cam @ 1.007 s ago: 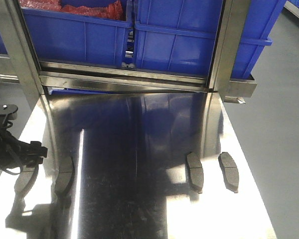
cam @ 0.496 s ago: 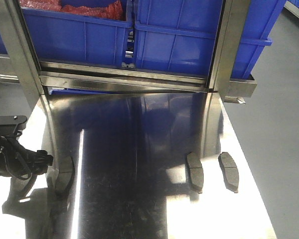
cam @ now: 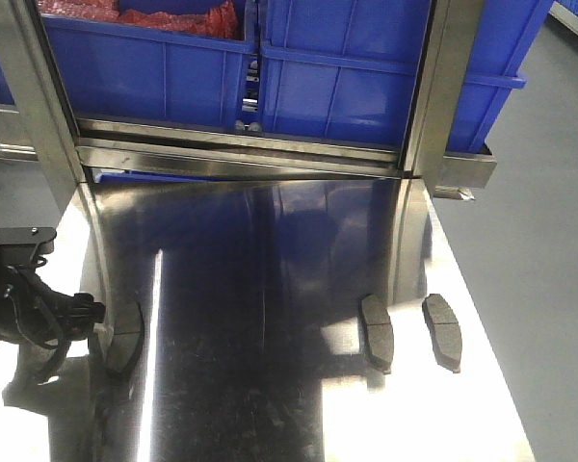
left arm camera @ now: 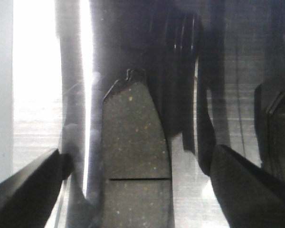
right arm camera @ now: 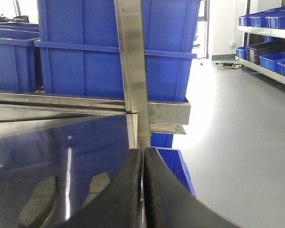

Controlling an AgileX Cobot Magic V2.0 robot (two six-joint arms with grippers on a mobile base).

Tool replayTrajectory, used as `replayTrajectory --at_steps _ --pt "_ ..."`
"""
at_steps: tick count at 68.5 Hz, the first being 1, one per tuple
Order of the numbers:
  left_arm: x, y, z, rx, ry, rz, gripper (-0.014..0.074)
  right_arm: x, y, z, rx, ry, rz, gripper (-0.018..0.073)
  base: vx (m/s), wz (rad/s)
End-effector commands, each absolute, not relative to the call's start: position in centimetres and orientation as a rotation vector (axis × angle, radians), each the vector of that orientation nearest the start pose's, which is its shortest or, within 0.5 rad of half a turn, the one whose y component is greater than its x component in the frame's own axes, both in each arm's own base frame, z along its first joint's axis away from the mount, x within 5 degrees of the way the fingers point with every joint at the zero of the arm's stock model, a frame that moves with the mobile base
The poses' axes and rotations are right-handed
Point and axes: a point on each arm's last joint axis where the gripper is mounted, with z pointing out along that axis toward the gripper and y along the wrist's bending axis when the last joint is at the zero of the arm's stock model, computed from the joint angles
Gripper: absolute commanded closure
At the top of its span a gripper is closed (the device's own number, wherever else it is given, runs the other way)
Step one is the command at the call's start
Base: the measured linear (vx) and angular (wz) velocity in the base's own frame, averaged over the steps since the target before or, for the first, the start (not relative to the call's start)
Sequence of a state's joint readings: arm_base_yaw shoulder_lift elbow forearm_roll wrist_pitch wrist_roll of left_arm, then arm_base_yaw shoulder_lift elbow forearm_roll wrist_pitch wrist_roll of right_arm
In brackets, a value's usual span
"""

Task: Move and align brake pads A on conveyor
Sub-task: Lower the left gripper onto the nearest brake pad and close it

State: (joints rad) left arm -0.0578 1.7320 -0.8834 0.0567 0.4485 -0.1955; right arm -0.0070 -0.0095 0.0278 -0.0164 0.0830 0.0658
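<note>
- Polished steel is mirroring everything here: the table is carrying four dark-grey brake pads in the front view, all lying flat on the shiny surface.
- The leftmost pad is lying close to the table's left edge, running lengthwise from near to far.
- My left pincer is hanging just above that pad with its jaws spread wide. The pad is sitting between the two black fingers with bare steel showing on either side, so I am gripping nothing.
- From the left wrist I am seeing the thin groove crossing the pad and a small notched tab at its far end.
- The two right pads are lying side by side towards the table's right edge. They are not touching each other and are well apart from the left pads.
- My right pincer is pressing its fingers fully together, with nothing between them. It is pointing towards the far steel post at the table's right side.
- Blue bins are standing on the steel rack along the far end of the table.
</note>
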Motion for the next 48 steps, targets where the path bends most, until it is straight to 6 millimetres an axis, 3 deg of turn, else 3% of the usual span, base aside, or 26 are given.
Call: replayTrajectory --at_steps 1,30,48 --pt "31.8 -1.8 16.7 -0.129 2.701 -0.035 0.0023 5.8 -0.1 19.6 0.043 1.542 0.025 0.0568 0.0 0.0" --pt "31.7 -1.8 16.8 -0.13 2.704 -0.034 0.0261 5.8 -0.1 19.6 0.043 1.542 0.025 0.0568 0.0 0.0" --pt "31.5 -1.8 17.9 -0.13 2.669 -0.039 0.04 5.8 -0.1 19.6 0.043 1.542 0.025 0.0568 0.0 0.0"
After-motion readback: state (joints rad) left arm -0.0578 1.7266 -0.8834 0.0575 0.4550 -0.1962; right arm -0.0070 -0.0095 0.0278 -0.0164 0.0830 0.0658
